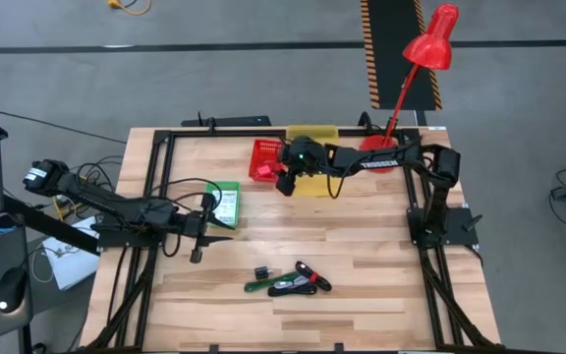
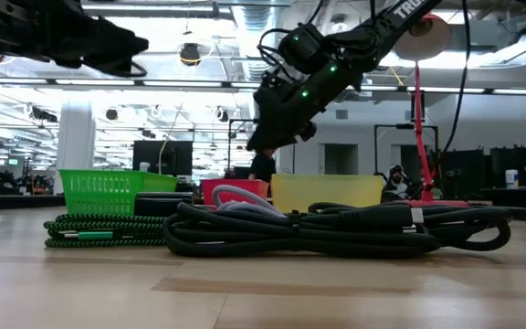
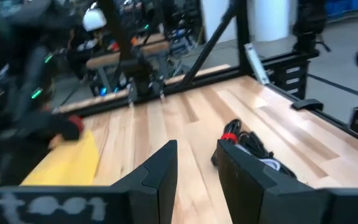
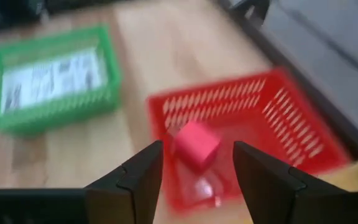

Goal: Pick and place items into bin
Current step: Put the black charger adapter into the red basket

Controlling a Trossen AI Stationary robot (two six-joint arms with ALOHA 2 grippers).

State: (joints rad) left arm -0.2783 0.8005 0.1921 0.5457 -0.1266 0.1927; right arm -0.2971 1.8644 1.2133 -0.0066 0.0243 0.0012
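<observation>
Near the table's 6 o'clock edge a bundle of black cable is lying beside a coiled green cord, the left gripper is hovering spread at 9 o'clock, and the right gripper is hanging spread over a pink block in the red basket toward 12 o'clock.

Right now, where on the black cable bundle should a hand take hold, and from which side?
Probably across the middle of the black cable bundle, straight down from above. It lies flat on the table as a long, low coil, so its narrow width should fit between open fingers; the green piece crowds its left end. The open left hand is nearer.
</observation>
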